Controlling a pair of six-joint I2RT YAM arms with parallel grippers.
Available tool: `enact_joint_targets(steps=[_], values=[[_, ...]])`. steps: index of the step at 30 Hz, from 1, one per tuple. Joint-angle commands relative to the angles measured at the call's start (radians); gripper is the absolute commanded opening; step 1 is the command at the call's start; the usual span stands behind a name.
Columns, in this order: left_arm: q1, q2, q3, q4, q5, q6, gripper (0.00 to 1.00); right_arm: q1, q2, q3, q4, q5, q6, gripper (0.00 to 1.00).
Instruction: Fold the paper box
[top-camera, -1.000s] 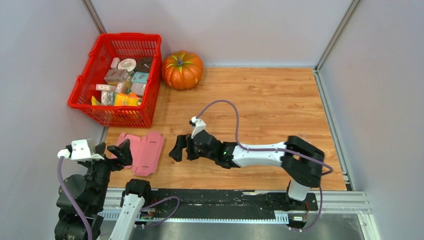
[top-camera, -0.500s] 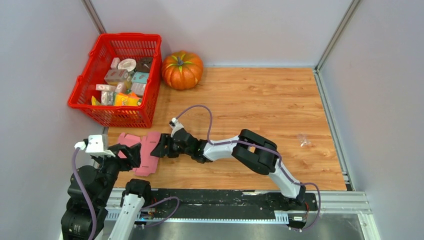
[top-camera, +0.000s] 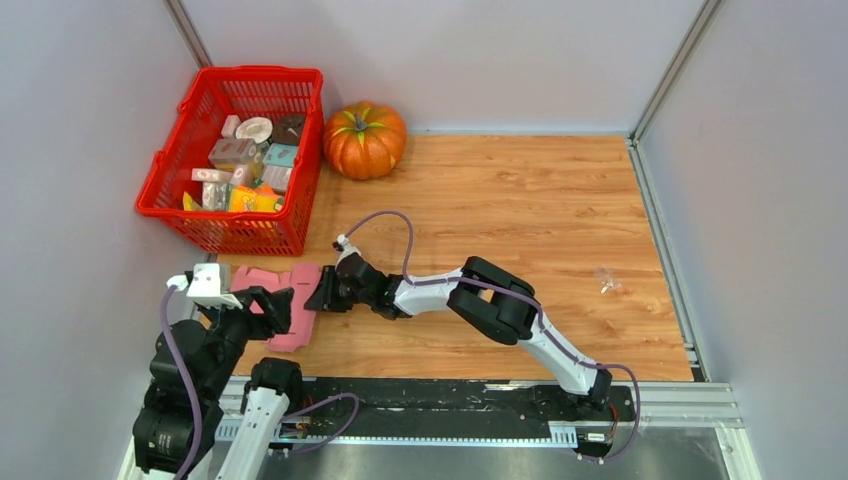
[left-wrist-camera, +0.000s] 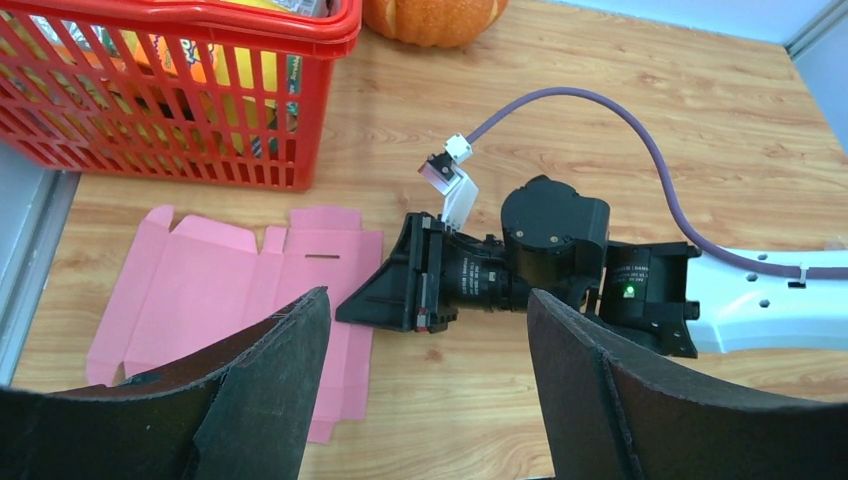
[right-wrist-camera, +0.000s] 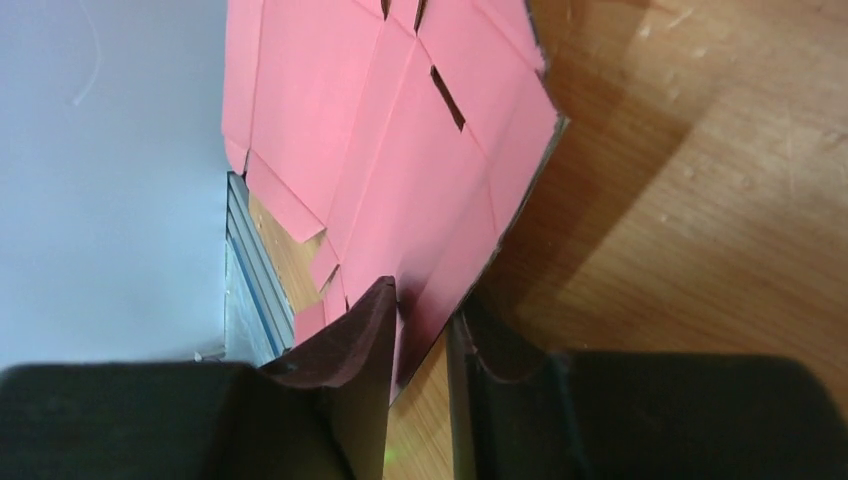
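The paper box (top-camera: 285, 283) lies as a flat pink die-cut sheet at the table's near left; it also shows in the left wrist view (left-wrist-camera: 230, 285). My right gripper (top-camera: 320, 292) reaches left, low over the table. Its jaws are narrowed on the sheet's right edge. In the right wrist view this gripper (right-wrist-camera: 425, 300) has one finger on the pink face (right-wrist-camera: 400, 150) and the other under the slightly lifted edge. My left gripper (top-camera: 268, 306) hovers wide open above the sheet's near-left part, nothing between its fingers (left-wrist-camera: 270, 390).
A red basket (top-camera: 300, 75) full of small packages stands at the back left, next to an orange pumpkin (top-camera: 364, 140). A small clear wrapper (top-camera: 607, 280) lies on the wood at the right. Grey walls close in the left, back and right sides.
My right arm stretched left to the sheet and its jaws narrowed from wide open onto the right edge. My left gripper moved right, over the sheet's left part, still open.
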Motion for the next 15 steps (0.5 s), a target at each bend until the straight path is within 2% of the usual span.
enact_joint_targets(steps=[1, 3, 5, 8, 11, 15], values=[[-0.004, 0.011, -0.010, 0.040, 0.018, -0.012, 0.80, -0.006, 0.033, 0.079, -0.052, -0.009, -0.003, 0.22], [-0.004, 0.022, -0.018, 0.046, 0.018, -0.012, 0.79, -0.006, 0.039, 0.094, -0.063, -0.012, -0.006, 0.15], [-0.004, 0.046, -0.024, 0.056, 0.018, -0.020, 0.79, -0.008, 0.035, 0.105, -0.100, -0.017, -0.025, 0.00], [-0.004, 0.086, -0.036, 0.079, 0.087, -0.037, 0.76, -0.029, -0.030, 0.048, -0.099, -0.050, -0.033, 0.00], [-0.004, 0.117, -0.058, 0.128, 0.183, -0.057, 0.72, -0.092, -0.186, -0.166, -0.103, -0.133, -0.092, 0.00], [-0.004, 0.158, -0.136, 0.271, 0.338, -0.112, 0.70, -0.245, -0.489, -0.561, -0.143, -0.216, -0.213, 0.00]])
